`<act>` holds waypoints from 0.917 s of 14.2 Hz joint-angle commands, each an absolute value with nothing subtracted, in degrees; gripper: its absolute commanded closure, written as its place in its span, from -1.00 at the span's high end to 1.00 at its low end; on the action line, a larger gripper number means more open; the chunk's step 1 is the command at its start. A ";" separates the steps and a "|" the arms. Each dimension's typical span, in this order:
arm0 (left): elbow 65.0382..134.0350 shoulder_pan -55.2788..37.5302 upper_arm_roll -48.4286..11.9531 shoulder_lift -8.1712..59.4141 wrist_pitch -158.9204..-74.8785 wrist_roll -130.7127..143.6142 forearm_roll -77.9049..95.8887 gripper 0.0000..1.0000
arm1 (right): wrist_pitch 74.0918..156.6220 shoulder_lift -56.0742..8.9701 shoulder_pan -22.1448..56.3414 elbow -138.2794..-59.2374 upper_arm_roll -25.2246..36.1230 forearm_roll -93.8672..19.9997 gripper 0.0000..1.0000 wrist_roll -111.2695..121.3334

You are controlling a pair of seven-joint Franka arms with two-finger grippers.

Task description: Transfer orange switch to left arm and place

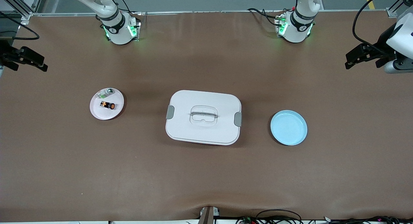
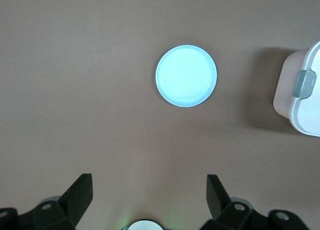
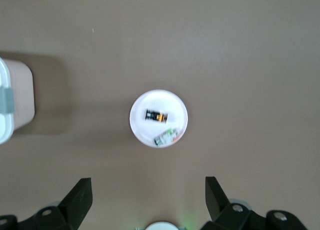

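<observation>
Orange switch [image 1: 107, 105] lies on my white plate [image 1: 96, 112], the box [image 1: 203, 117] between it and the blue plate [image 1: 288, 127]. My right gripper [image 3: 148, 197] and left gripper [image 2: 150, 196] hang spread, high over their table ends, gripping nothing.

Even overhead light, soft shadows, right wrist view slightly blurred

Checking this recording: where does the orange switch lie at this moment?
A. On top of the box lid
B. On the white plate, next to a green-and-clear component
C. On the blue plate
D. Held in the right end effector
B: the orange switch rests on the white plate toward the right arm's end of the table, beside the green-and-clear component; the blue plate holds nothing.
</observation>
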State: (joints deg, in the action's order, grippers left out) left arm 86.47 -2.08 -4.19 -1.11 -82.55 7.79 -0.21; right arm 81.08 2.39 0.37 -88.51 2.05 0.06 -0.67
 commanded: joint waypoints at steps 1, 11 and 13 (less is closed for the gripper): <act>86.49 -1.93 -4.22 -1.23 -82.88 7.03 -0.35 1.00 | 79.54 0.89 0.88 -89.29 2.29 0.70 1.00 -1.32; 87.10 -1.85 -4.13 -1.49 -82.88 7.12 -0.44 1.00 | 101.49 1.14 0.53 -112.74 2.46 -0.79 1.00 -1.58; 87.10 -1.93 -4.13 -1.49 -82.88 7.12 -0.44 1.00 | 108.51 1.23 0.53 -117.92 2.46 -1.49 1.00 -1.76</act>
State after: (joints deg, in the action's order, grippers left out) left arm 86.63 -1.98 -4.17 -0.98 -82.61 7.79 -0.21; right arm 103.36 -0.44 0.39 -112.59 2.31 -0.63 -0.80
